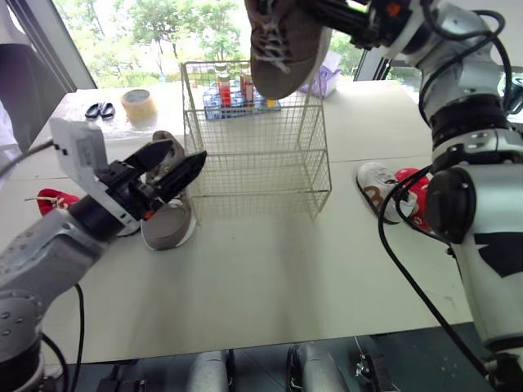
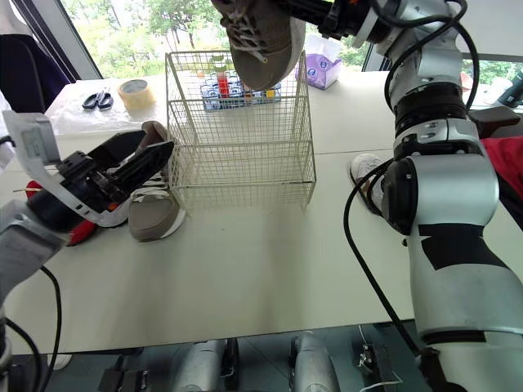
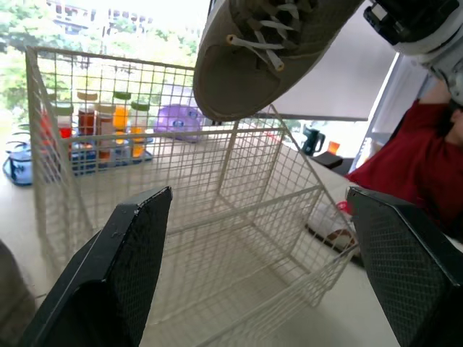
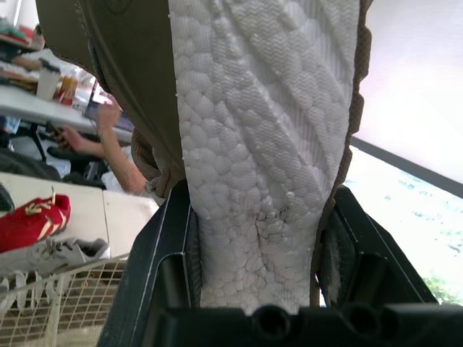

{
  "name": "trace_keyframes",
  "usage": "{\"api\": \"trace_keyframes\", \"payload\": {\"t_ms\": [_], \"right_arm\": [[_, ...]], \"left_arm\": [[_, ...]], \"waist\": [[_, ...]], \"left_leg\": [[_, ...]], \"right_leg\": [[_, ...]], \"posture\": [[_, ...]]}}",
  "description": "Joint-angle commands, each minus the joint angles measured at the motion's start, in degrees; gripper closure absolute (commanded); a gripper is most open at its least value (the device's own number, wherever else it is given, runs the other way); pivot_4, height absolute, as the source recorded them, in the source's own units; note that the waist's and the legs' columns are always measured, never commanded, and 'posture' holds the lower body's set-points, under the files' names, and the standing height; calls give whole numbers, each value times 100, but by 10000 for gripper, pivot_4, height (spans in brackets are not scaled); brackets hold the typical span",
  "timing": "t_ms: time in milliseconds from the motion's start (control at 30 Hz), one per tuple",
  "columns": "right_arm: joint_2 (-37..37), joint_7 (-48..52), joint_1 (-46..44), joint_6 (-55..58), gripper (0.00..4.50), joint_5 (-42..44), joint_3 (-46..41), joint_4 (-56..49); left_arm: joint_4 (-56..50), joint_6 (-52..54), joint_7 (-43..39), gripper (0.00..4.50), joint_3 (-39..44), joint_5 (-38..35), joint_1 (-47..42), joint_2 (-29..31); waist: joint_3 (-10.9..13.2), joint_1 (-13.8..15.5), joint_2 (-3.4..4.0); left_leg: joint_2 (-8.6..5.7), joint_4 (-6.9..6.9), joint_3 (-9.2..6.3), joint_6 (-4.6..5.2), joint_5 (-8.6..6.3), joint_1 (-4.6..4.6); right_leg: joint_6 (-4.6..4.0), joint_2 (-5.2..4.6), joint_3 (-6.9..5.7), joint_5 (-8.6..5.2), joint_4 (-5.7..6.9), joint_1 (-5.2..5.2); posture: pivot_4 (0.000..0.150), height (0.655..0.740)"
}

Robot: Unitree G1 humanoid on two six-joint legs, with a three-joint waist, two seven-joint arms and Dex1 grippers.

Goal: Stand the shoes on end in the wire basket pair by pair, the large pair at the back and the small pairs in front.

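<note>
Bright windows behind, white tabletop [image 1: 270,269] below, and the right gripper [image 4: 255,217] clamps a big taupe canvas sneaker [image 1: 282,49] across its white foam sole, toe lowest, above the cream wire basket [image 1: 261,155]. Looks light and soft-uppered; I'd say the sole is the firm hold. Left gripper [image 1: 186,153] gapes wide beside the matching sneaker [image 1: 167,220].

A pair of black-handled scissors [image 1: 100,109] lies just beside a tan roll of packing tape [image 1: 139,103] at the far left of the pale white counter [image 1: 270,278]. Further along the far side sits a blue tray [image 3: 13,172] of small bottles [image 3: 90,119] (red and orange contents), with a purple patterned tissue box [image 2: 320,69] near it. A person in a red garment [image 3: 409,170] is beyond the counter's right side. Green trees [image 1: 147,33] show through the window.
</note>
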Motion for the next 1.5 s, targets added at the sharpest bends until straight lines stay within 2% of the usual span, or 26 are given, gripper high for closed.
{"api": "trace_keyframes", "payload": {"t_ms": [33, 500, 700, 967, 1233, 1300, 1367, 1467, 1500], "right_arm": [[-55, 41, -254, -291, 28701, -213, -134, 94], [-98, -458, -77, -160, 28701, -913, -323, 610], [-114, -745, -55, -202, 1009, -978, -499, 622], [-180, -780, -122, -181, 396, -1014, -633, 577], [-230, -794, -204, 622, 396, -684, -1131, 615], [-205, -814, -176, 621, 5524, -691, -1176, 600], [-182, -780, -151, 621, 12505, -691, -1220, 589], [-89, -726, -94, 546, 26572, -755, -1209, 584], [-64, -719, -88, 532, 29713, -769, -1206, 583]], "left_arm": [[-107, -174, -100, 5529, 43, -87, 16, 87], [102, -378, -214, 5529, -398, 184, 6, -148], [173, -417, -219, 4844, -483, 288, -9, -205], [309, -392, -291, 4844, -632, 414, -164, -329], [535, -365, -517, 4844, -948, 746, -272, -523], [555, -372, -543, 4844, -967, 799, -259, -572], [552, -367, -571, 4844, -971, 846, -235, -610], [545, -346, -611, 4844, -980, 947, -162, -647], [543, -342, -612, 4844, -975, 968, -145, -654]], "waist": [[0, -10, -1], [0, -17, 0], [0, -30, 0], [0, -21, -1], [0, -25, -1], [0, -27, 0], [-1, -27, 0], [-1, -30, 0], [-1, -30, 0]], "left_leg": [[0, 0, 0, 0, 0, -1], [1, -1, 0, -3, 2, -1], [1, 1, 0, -5, 3, 0], [1, 3, 0, -6, 4, 1], [1, 4, 0, -6, 4, 1], [1, 4, 0, -6, 4, 2], [1, 4, 0, -6, 4, 2], [1, 4, 0, -6, 4, 2], [1, 4, 0, -6, 4, 2]], "right_leg": [[0, 0, 0, 0, -1, 0], [0, 1, 0, 0, 4, -3], [0, 2, 0, 0, 8, -3], [0, 1, 0, 0, 10, -2], [0, 2, 0, 0, 12, -1], [0, 2, 0, 0, 12, -2], [0, 2, 0, 0, 13, -2], [0, 2, 0, 0, 13, -2], [0, 2, 0, 0, 13, -2]], "posture": [[1500, 6938], [1500, 6938], [1500, 6938], [1500, 6938], [1500, 6938], [1500, 6938], [1500, 6938], [1500, 6938], [1500, 6938]]}}
